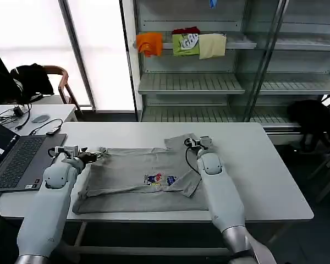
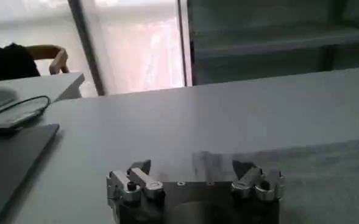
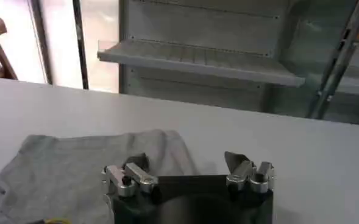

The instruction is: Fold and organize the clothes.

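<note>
A laptop (image 1: 14, 159) sits at the left edge. Just right of it, the left gripper (image 1: 93, 154) hovers at the grey shirt's (image 1: 143, 181) left edge, fingers (image 2: 139, 167) spread apart. The shirt lies across the white table (image 1: 264, 165) at frame centre (chest print up). The right gripper (image 1: 197, 142), open too, rests over its upper-right sleeve.

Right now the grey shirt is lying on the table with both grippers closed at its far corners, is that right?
Not quite: both grippers are open, not closed. The wrist views show each pair of fingers spread apart. In the head view the left gripper and right gripper do sit at the far corners of the grey shirt, which lies on the table.
</note>
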{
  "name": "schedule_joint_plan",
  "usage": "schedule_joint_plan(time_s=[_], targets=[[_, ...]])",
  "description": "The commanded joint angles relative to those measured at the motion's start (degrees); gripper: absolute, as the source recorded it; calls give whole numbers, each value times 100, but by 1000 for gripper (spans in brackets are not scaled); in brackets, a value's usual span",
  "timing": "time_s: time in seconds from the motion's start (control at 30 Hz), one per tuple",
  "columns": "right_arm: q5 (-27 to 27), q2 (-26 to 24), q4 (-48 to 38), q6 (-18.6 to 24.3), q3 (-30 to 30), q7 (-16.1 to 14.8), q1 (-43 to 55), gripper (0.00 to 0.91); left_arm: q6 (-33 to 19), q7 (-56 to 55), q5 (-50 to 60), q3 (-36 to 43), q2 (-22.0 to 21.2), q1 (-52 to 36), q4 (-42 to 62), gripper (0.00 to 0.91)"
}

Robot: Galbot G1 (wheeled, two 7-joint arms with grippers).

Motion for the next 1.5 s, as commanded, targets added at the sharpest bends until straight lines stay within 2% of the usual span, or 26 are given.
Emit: schedule_joint_plan(time_s=[0.03,0.07,0.1,0.13,0.17,0.2,0.63,0.83,0.93,1.1,1.23,1.5], targets=[[-77,282,-292,72,-18,-183,56,605,-1,27,91,31,-59,-121,220,645],[-77,282,-294,71,-18,-191,52,191,-1,27,91,32,-68,-120,219,564],[-76,282,-299,61,-19,-214,35,10,-1,32,90,28,-81,-118,215,393],[-74,282,-291,51,-27,-231,24,0,-2,45,85,29,-88,-108,207,212],[-74,282,-288,46,-28,-239,18,0,-1,54,85,30,-96,-103,196,141],[-60,282,-271,32,-28,-242,4,0,-2,68,80,28,-107,-85,171,30],[576,282,191,-322,-14,-380,-237,0,1,221,-85,-25,-222,24,58,10],[778,282,435,-275,-44,-336,-351,0,-14,240,-298,-129,-251,42,35,0],[850,282,642,-217,-61,-306,-451,0,-179,205,-521,-186,-249,63,-51,0],[916,282,1366,-50,-101,-214,-637,0,-355,130,-1049,-344,-191,147,-379,10],[1020,282,1918,-116,-118,-151,-776,0,-336,87,-1284,-457,-166,257,-789,0],[1369,156,3256,-691,-357,70,-1600,0,-160,104,-1719,-699,-50,951,-1681,0]])
